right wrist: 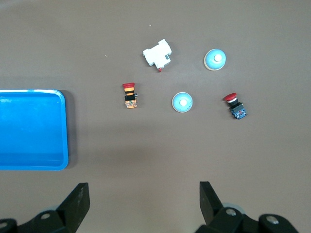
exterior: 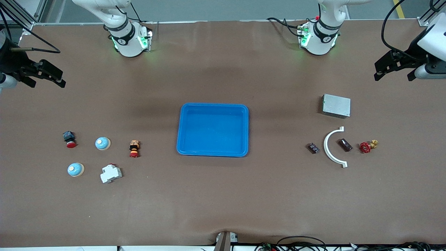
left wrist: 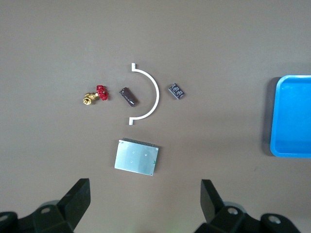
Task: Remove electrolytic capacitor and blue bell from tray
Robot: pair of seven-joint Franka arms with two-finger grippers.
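At mid-table the tray sits with nothing in it; the capacitor lies inside the white arc toward the left arm's end, and two blue bells lie toward the right arm's end. Left claw and right claw hang open over the table's ends, holding nothing. With the parts apparently out already, the risk is a needless reach: a descending claw could knock the arc or set a bell rolling.
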